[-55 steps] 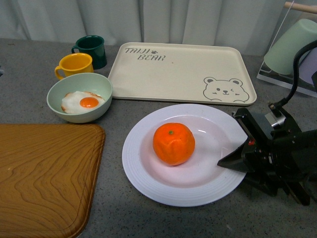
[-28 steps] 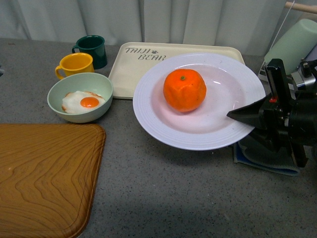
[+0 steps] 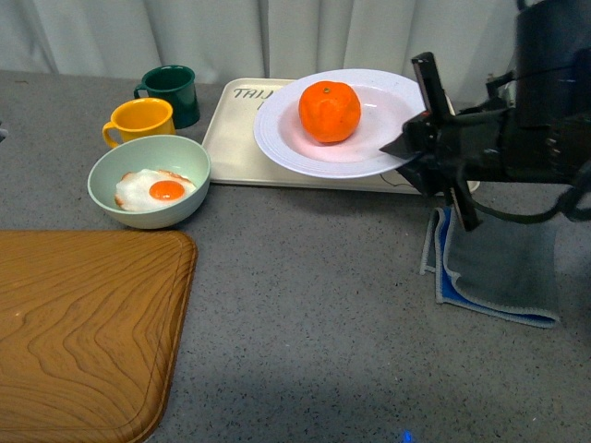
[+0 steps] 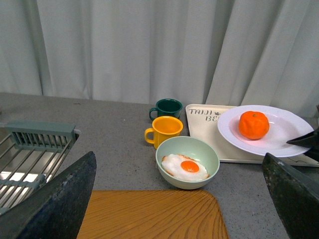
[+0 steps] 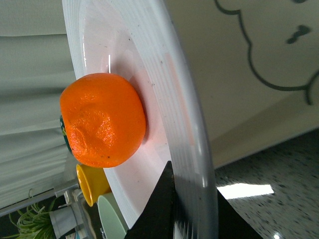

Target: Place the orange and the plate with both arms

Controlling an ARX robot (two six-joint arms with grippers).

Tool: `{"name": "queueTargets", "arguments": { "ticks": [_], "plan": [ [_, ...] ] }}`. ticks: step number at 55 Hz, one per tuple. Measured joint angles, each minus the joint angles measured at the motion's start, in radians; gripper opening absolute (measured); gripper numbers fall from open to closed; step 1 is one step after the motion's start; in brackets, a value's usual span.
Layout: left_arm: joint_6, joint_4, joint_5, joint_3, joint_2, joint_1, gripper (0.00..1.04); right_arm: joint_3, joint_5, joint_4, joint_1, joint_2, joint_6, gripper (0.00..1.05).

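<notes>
The white plate (image 3: 369, 111) hangs level over the beige bear tray (image 3: 231, 138), with the orange (image 3: 329, 112) resting in its middle. My right gripper (image 3: 406, 146) is shut on the plate's right rim. In the right wrist view the black fingers (image 5: 162, 199) pinch the ridged rim of the plate (image 5: 164, 74), and the orange (image 5: 102, 119) sits just beyond them. My left gripper (image 4: 178, 155) is open and holds nothing, low over the wooden board (image 4: 149, 214). From there the plate (image 4: 284, 127) and the orange (image 4: 253, 124) show at the far right.
A pale green bowl (image 3: 189, 152) with a fried egg stands left of the tray. Behind it are a yellow mug (image 3: 138, 120) and a dark green mug (image 3: 171, 92). A grey-blue cloth (image 3: 499, 268) lies under my right arm. A dish rack (image 4: 35, 149) is at the far left.
My right gripper has lifted the plate with the orange off the table and carried it back over the bear tray. The cloth beneath the arm now shows.
</notes>
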Motion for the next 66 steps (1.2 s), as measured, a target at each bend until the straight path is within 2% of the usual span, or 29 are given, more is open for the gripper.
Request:
{"name": "queueTargets", "arguments": {
  "ticks": [14, 27, 35, 42, 48, 50, 53, 54, 57, 60, 66],
  "plan": [
    [0.000, 0.000, 0.000, 0.000, 0.000, 0.000, 0.98, 0.220, 0.072, -0.165, 0.045, 0.101, -0.002, 0.04],
    [0.000, 0.000, 0.000, 0.000, 0.000, 0.000, 0.98, 0.253, 0.140, -0.200, 0.040, 0.117, -0.052, 0.39],
    [0.000, 0.000, 0.000, 0.000, 0.000, 0.000, 0.98, 0.225, 0.192, -0.188, 0.033, 0.098, -0.146, 0.61],
    [0.000, 0.000, 0.000, 0.000, 0.000, 0.000, 0.98, 0.171, 0.232, -0.170, 0.032, 0.038, -0.311, 0.80],
    [0.000, 0.000, 0.000, 0.000, 0.000, 0.000, 0.98, 0.088, 0.305, -0.119, 0.044, -0.072, -0.524, 0.97],
    [0.000, 0.000, 0.000, 0.000, 0.000, 0.000, 0.98, 0.035, 0.374, -0.014, 0.054, -0.101, -0.640, 0.93],
    [0.000, 0.000, 0.001, 0.000, 0.000, 0.000, 0.98, -0.115, 0.552, 0.327, 0.060, -0.151, -0.872, 0.81],
    [0.000, 0.000, 0.000, 0.000, 0.000, 0.000, 0.98, -0.186, 0.577, 0.449, 0.058, -0.177, -0.962, 0.75],
    [0.000, 0.000, 0.000, 0.000, 0.000, 0.000, 0.98, -0.322, 0.578, 0.631, 0.040, -0.236, -1.101, 0.65],
    [0.000, 0.000, 0.000, 0.000, 0.000, 0.000, 0.98, -0.416, 0.567, 0.723, 0.017, -0.293, -1.163, 0.56],
    [0.000, 0.000, 0.000, 0.000, 0.000, 0.000, 0.98, -0.568, 0.539, 0.786, -0.030, -0.409, -1.231, 0.38]
  ]
}}
